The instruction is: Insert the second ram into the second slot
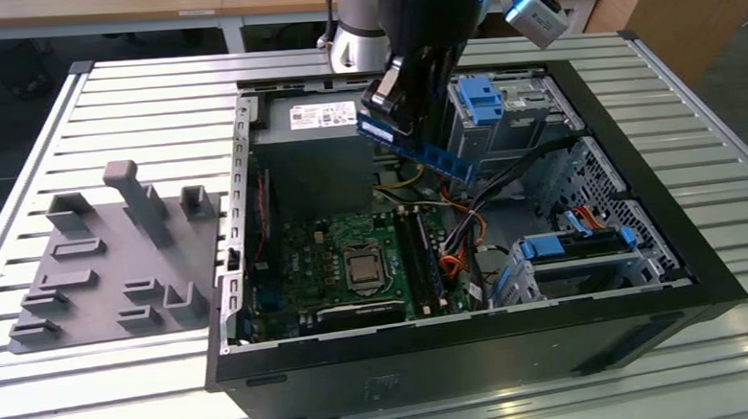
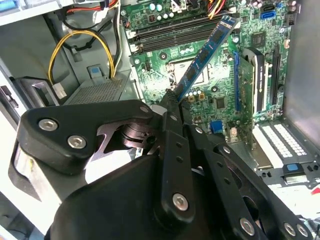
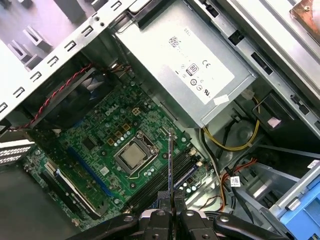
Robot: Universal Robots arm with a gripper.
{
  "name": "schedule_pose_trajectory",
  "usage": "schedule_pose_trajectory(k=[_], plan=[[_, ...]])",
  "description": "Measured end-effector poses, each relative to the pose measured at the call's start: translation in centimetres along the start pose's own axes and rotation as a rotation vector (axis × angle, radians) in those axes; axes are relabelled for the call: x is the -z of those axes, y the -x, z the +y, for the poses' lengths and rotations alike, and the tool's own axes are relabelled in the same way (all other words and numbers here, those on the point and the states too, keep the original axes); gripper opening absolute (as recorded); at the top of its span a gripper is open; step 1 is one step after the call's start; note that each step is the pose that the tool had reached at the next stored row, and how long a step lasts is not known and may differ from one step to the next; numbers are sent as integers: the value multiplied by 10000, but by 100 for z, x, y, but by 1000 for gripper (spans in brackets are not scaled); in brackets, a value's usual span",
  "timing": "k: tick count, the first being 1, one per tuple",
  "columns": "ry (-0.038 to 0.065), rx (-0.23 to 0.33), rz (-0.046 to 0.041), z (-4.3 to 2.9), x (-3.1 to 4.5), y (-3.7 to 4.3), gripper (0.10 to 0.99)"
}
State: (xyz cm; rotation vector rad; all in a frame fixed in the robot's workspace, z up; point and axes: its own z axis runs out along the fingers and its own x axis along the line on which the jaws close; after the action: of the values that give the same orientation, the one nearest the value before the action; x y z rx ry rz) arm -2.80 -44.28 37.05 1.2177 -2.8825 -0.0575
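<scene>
One ram stick (image 2: pixel 202 57) in claw (image 3: pixel 171 205), aslant above mobo slots (image 2: pixel 170 31).

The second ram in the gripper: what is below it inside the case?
The second ram, clamped in the gripper, hangs over the green motherboard, near the processor socket and the dark memory slots. The gripper hides the board directly beneath it.

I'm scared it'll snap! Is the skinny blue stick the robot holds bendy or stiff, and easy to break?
Probably stiff: the second ram sticks straight out from the gripper without drooping. Likely light, since it looks so thin edge-on in the first wrist view. Probably fragile: its board is bare, with nothing covering it.
</scene>
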Motion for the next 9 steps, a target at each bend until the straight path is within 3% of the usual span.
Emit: schedule_pose_trajectory(k=[9], plan=[[-2,-681,-27,0,-1,0,137]])
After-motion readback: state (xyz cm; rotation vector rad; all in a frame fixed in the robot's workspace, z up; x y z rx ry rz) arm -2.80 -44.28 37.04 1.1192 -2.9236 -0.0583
